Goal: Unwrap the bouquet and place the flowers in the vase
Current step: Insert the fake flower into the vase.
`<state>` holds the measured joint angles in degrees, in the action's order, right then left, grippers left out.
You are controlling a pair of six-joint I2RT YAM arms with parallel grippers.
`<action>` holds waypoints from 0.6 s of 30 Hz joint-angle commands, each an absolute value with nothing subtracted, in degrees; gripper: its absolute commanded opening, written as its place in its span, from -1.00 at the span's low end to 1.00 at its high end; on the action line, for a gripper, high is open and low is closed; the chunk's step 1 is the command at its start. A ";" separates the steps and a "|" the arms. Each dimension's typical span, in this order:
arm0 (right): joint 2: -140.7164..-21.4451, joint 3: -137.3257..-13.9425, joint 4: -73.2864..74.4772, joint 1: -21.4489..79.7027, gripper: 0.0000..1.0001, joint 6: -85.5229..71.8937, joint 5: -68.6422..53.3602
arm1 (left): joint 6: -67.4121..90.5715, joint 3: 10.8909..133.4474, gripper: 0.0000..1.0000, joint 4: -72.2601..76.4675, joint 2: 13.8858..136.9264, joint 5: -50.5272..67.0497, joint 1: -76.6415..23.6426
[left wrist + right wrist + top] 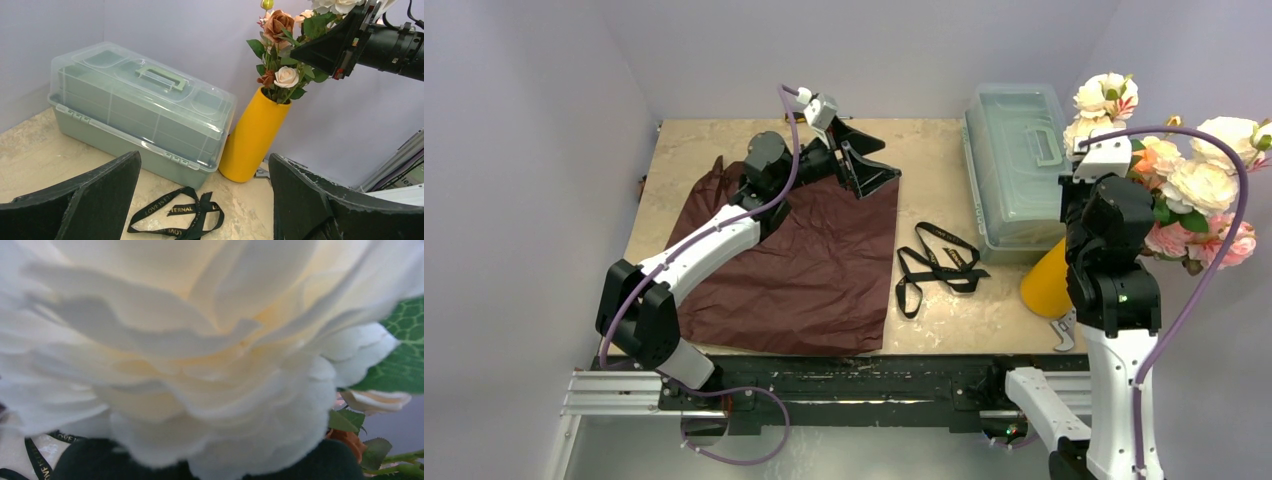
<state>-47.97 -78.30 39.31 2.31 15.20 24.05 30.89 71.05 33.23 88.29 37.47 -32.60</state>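
The flowers, cream, white, pink and peach roses, stand in the yellow vase at the table's right edge; the left wrist view shows their stems in the vase. The bouquet is unwrapped, and its maroon paper lies flat on the table. My right gripper is shut, its tip among the leaves; whether it pinches anything does not show. A cream rose fills the right wrist view above dark fingers. My left gripper hangs open and empty over the paper's far corner.
The black ribbon lies loose between the paper and the vase. A clear-lidded green box with a handle stands at the back right, next to the vase. Walls close in on three sides.
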 commanded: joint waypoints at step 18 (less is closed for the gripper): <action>-51.50 -78.90 45.66 0.15 -0.44 10.67 22.92 | 31.94 73.31 1.00 33.62 89.29 36.85 -31.64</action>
